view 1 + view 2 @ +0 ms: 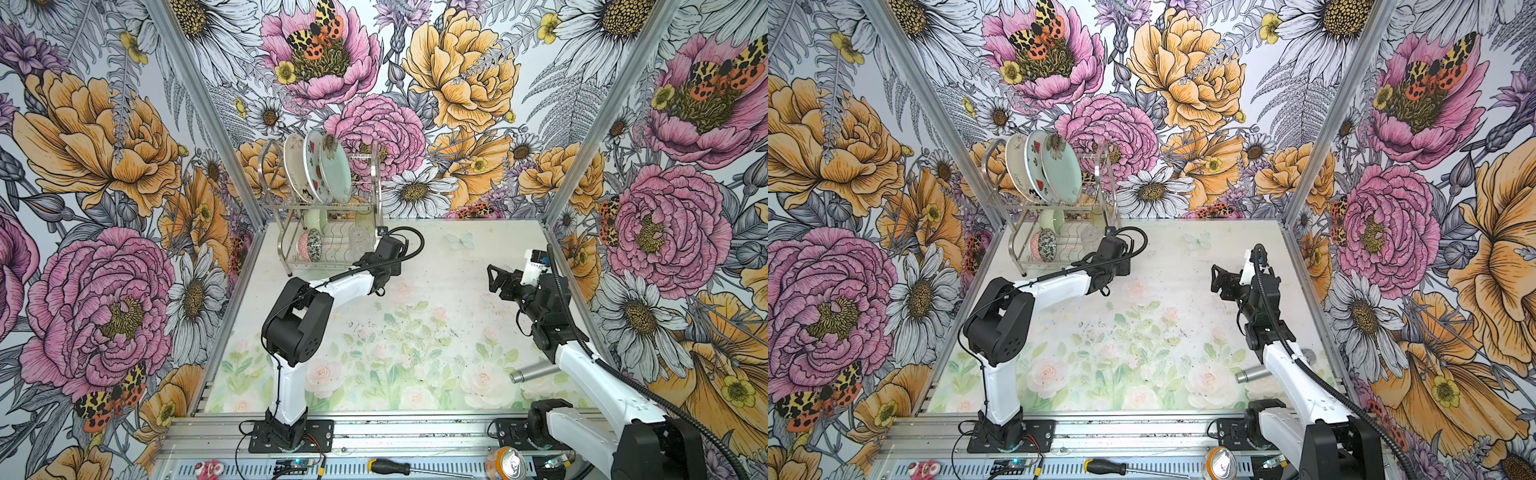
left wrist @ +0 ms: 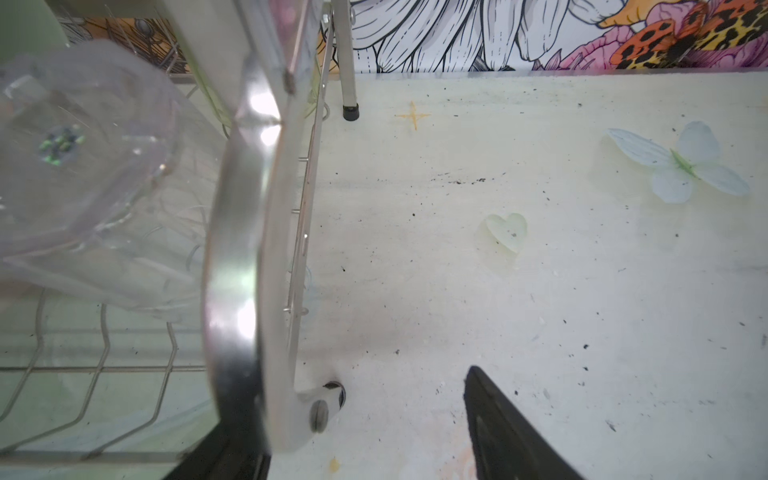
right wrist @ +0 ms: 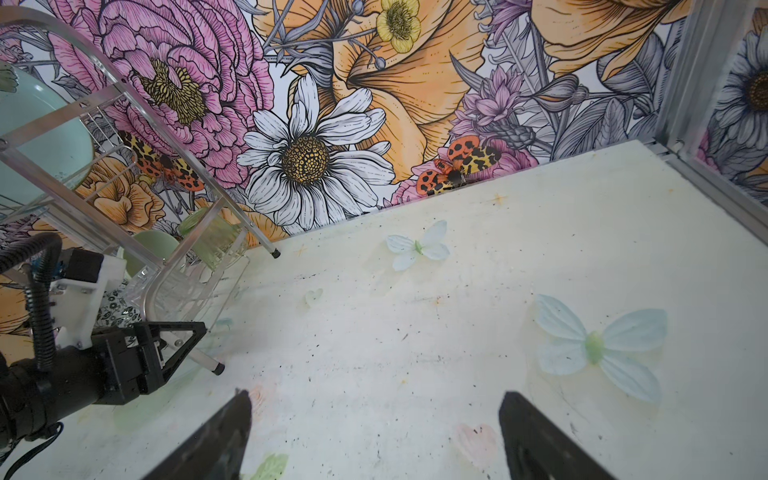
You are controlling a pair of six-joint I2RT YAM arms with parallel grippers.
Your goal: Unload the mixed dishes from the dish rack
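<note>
The dish rack point(image 1: 263, 174) stands at the back left, its upper shelf holding three upright plates: cream point(image 1: 293, 166), fruit-print point(image 1: 311, 170) and mint green point(image 1: 336, 174). On the lower tier are a pale green bowl point(image 1: 316, 218), a speckled bowl point(image 1: 311, 245), a green tumbler point(image 3: 212, 241) and a clear glass point(image 1: 360, 241). My left gripper point(image 2: 353, 415) is at the rack's right end, open, straddling the arched side frame point(image 2: 241, 291). The clear glass point(image 2: 83, 166) lies beyond that frame. My right gripper point(image 3: 374, 399) hangs open over bare table point(image 3: 415, 332), holding nothing.
A grey metal cylinder point(image 1: 534, 372) lies on the table at the front right, beside the right arm. A screwdriver point(image 1: 399, 467) and a can point(image 1: 509, 463) rest on the front rail. Flowered walls close in the back and both sides.
</note>
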